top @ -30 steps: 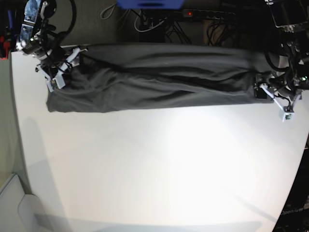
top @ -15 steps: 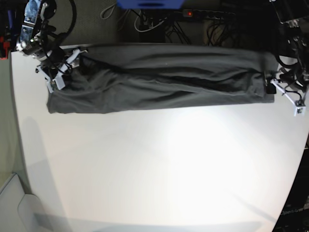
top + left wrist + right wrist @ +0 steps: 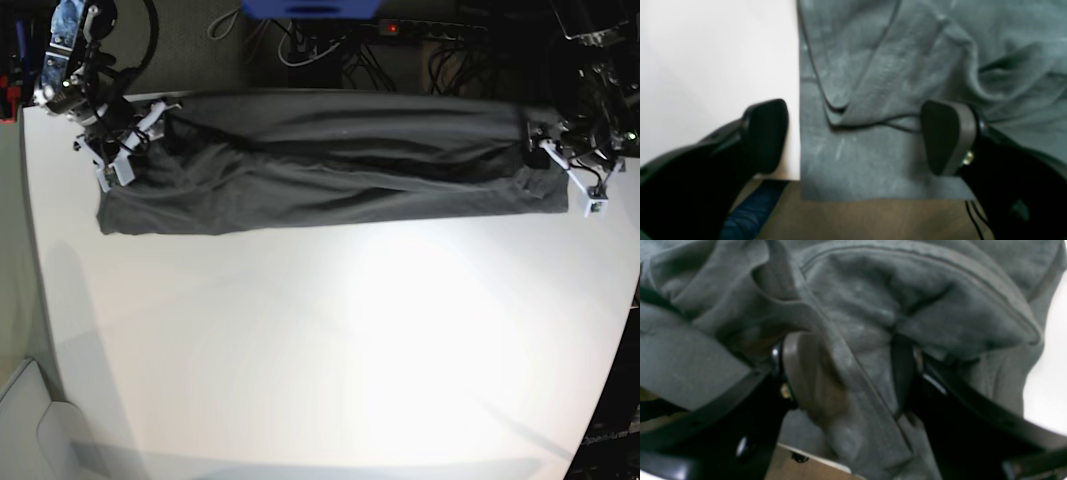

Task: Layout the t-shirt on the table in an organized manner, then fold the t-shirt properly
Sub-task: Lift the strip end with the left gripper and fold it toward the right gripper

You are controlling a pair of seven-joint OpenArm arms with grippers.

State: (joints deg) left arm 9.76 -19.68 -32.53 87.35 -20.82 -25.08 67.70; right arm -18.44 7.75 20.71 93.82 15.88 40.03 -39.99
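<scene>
Stretched lengthwise along the table's (image 3: 320, 350) far edge: t-shirt (image 3: 330, 165). Left jaws (image 3: 853, 136) wide over one end, right jaws (image 3: 846, 373) part open over the other.

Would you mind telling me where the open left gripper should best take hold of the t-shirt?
Probably the t-shirt's flat end hem, which hangs just past the table edge. The left gripper already straddles it with open jaws, so coming in from beyond that edge looks best.

Left pincer (image 3: 853, 136) wide open; right pincer (image 3: 853, 373) part open, both low.
</scene>
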